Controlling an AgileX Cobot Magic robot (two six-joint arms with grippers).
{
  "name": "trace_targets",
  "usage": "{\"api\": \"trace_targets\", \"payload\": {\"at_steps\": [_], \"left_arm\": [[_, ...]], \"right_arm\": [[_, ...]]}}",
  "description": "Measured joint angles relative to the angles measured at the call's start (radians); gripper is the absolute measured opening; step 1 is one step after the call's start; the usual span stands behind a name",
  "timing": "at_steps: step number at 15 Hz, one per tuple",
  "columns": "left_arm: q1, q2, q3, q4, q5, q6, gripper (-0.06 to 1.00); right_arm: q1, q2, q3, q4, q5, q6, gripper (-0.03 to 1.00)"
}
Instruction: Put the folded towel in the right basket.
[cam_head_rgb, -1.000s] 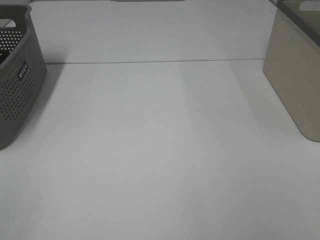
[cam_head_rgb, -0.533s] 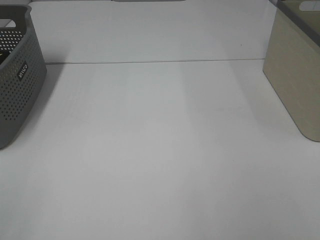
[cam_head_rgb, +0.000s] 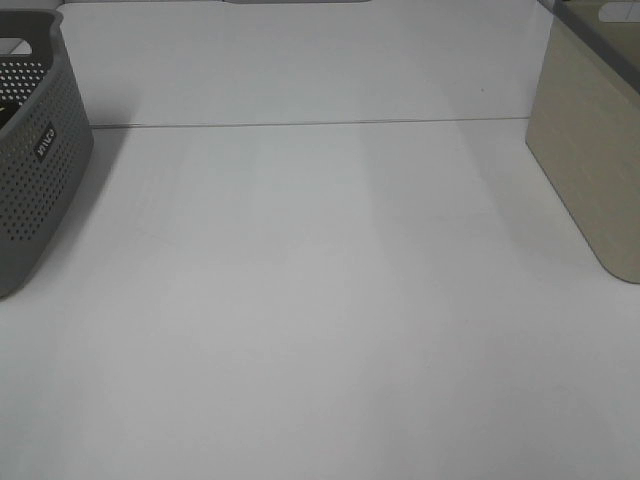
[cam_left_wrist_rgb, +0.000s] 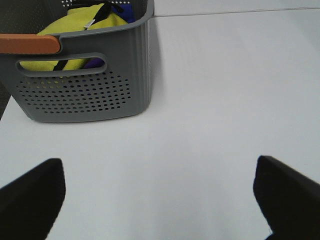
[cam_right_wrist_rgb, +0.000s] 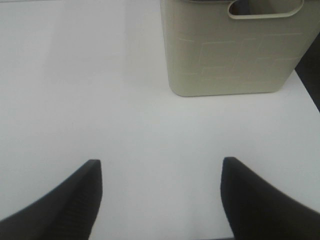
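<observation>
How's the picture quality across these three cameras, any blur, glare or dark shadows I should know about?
Exterior high view: even, soft light, faint pale streaks on the white table, a mild shadow beside the grey basket. Left wrist view: basket sharp, the left gripper fingers are dark blurred shapes. Right wrist view: softer overall, the beige basket slightly hazy, the right gripper fingers blurred.
</observation>
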Motion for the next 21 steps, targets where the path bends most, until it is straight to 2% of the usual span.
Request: {"api": "trace_targets", "payload": {"at_steps": [21], "left_arm": [[0.000,0.000,0.000,0.000,0.000,0.000,0.97]], "right_arm": [[0.000,-0.031,0.002,0.001,0.000,0.000,0.65]]}}
